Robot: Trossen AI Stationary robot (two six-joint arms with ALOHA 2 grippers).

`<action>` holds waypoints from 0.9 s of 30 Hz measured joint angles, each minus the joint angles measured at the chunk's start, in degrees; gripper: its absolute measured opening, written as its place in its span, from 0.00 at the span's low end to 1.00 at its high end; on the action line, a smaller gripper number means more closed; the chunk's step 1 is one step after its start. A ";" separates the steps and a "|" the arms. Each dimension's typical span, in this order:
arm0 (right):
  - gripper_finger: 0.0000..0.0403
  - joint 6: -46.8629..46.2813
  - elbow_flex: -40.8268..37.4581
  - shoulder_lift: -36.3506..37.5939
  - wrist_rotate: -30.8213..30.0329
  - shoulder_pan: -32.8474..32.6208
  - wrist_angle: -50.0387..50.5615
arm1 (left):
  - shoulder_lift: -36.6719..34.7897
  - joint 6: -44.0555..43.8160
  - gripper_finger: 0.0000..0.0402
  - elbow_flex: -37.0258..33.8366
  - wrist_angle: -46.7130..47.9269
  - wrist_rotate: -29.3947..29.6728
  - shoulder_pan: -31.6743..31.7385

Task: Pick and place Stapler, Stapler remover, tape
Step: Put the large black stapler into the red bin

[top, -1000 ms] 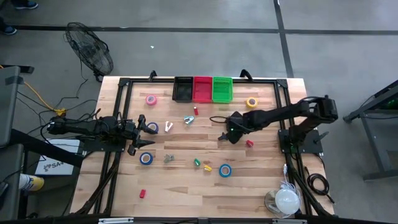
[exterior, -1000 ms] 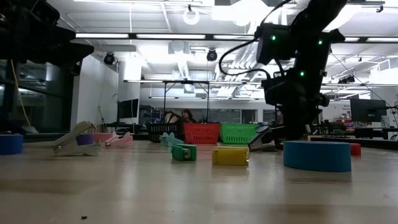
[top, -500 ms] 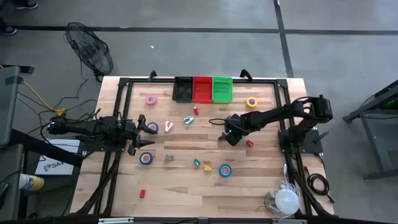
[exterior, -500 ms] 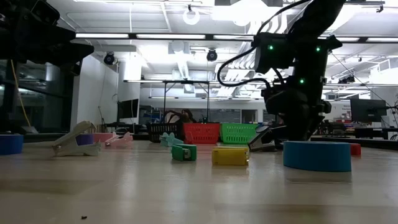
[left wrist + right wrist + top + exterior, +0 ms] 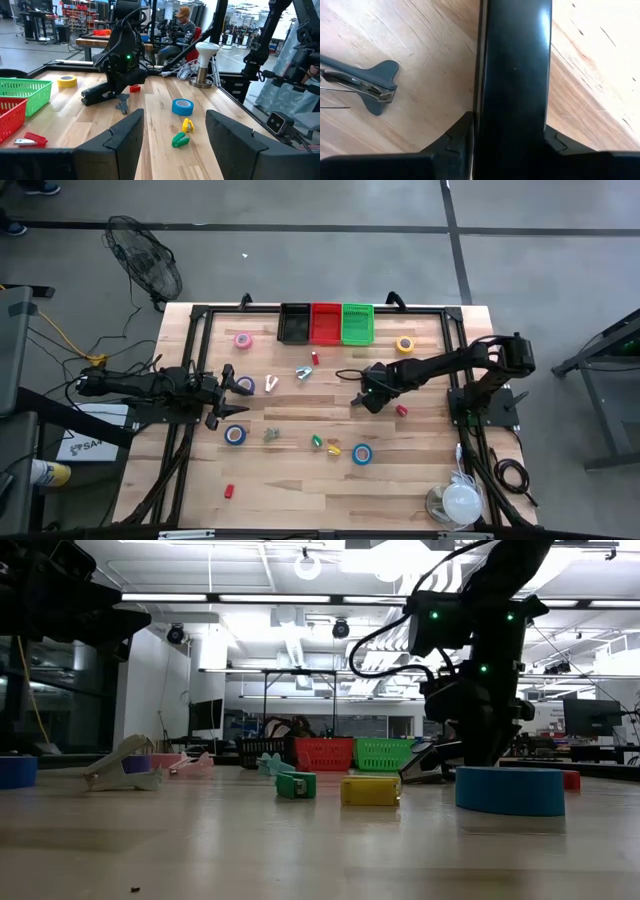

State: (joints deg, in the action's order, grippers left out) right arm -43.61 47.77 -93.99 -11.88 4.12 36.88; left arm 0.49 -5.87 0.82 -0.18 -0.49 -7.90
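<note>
Right gripper point(image 5: 366, 399) jaws grip black stapler point(image 5: 512, 75); left gripper point(image 5: 232, 397) gapes (baskets' point(image 5: 326, 323) contents unclear).

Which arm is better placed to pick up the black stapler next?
Right. The right tool is already down on the black stapler at mid-table. The left tool waits open near the table's left side, far from it.

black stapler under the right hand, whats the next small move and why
Probably lift straight up. The right hand is low at the table, fingers flanking the black stapler, and the grey staple remover lies close beside it.
</note>
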 joint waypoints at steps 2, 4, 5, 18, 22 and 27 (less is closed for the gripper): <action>0.29 0.14 1.30 0.12 0.08 0.00 0.74 | -0.01 -0.01 0.52 0.00 0.00 0.00 0.00; 0.26 1.37 3.60 0.67 -0.65 0.22 0.57 | -0.01 0.00 0.52 0.00 0.00 0.00 0.00; 0.26 2.36 4.82 0.84 -1.04 0.44 0.53 | 0.00 0.00 0.52 0.00 0.00 0.00 0.00; 0.26 8.75 18.16 1.33 -4.33 9.79 -11.35 | -0.01 0.00 0.52 0.00 0.00 0.00 0.00; 0.26 5.71 17.94 1.33 -3.82 13.33 -18.32 | -0.01 -0.01 0.52 0.00 0.00 0.00 0.00; 0.26 5.18 17.94 0.28 -3.52 16.68 -22.98 | -0.02 0.00 0.52 0.00 0.00 0.00 0.00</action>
State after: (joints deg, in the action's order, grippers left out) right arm -38.43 65.71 -93.71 -15.40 20.80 13.90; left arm 0.47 -5.87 0.82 -0.19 -0.49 -7.90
